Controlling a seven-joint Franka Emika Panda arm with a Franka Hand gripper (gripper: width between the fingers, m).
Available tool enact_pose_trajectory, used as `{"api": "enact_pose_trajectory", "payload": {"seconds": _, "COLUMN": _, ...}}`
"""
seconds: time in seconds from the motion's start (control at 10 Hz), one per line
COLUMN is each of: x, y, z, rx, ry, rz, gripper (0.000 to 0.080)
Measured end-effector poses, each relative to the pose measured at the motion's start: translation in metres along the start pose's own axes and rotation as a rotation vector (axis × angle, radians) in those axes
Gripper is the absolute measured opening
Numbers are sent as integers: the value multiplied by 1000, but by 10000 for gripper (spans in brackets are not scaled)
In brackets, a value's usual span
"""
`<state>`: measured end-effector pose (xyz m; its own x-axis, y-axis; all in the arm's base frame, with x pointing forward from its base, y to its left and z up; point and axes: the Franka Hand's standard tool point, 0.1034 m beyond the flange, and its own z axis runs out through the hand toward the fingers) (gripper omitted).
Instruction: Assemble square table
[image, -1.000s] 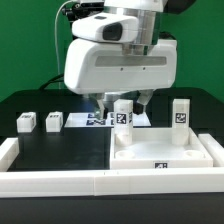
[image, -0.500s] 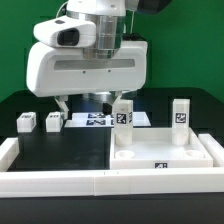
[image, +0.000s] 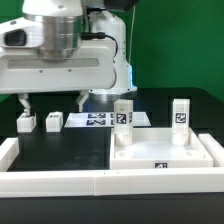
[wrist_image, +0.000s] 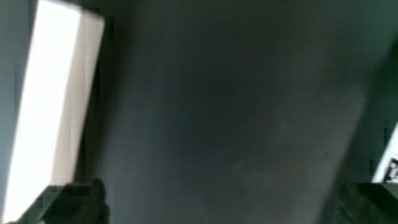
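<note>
Exterior view: the gripper (image: 53, 103) hangs wide and empty over two loose legs (image: 53, 122). The square top (image: 150, 153) sits at the exterior view's right, carrying two upright legs (image: 180, 113). Wrist view: blurred worktop (wrist_image: 214, 110) with white pieces at the left and right edges. A misaligned descent could topple a leg.

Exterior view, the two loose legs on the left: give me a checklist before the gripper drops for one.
1. Fingers open: ok, wide apart, and the gripper holds nothing.
2. Loose legs free: ok, outer leg and inner leg stand with a gap between them.
3. Gripper centred over one leg: cannot tell, the fingers flank both legs here and depth is unclear.
4. Square table top ready: ok, near mounted leg and far mounted leg stand upright in it.
5. Wrist view confirms target: cannot tell, blurred.
</note>
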<state>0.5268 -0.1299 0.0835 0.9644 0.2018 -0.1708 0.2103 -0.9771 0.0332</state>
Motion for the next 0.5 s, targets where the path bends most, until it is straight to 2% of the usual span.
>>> {"api": "enact_pose_trajectory", "payload": {"seconds": 0.1, "x": -12, "y": 3, "z": 5, "rx": 28, "ry": -38, "rz": 50, "gripper": 649}}
{"api": "enact_pose_trajectory", "payload": {"seconds": 0.2, "x": -20, "y": 8, "z": 7, "rx": 42, "ry": -68, "rz": 72, "gripper": 649}}
{"api": "enact_pose_trajectory", "payload": {"seconds": 0.5, "x": -27, "y": 20, "z": 9, "rx": 43, "ry": -72, "rz": 77, "gripper": 649}}
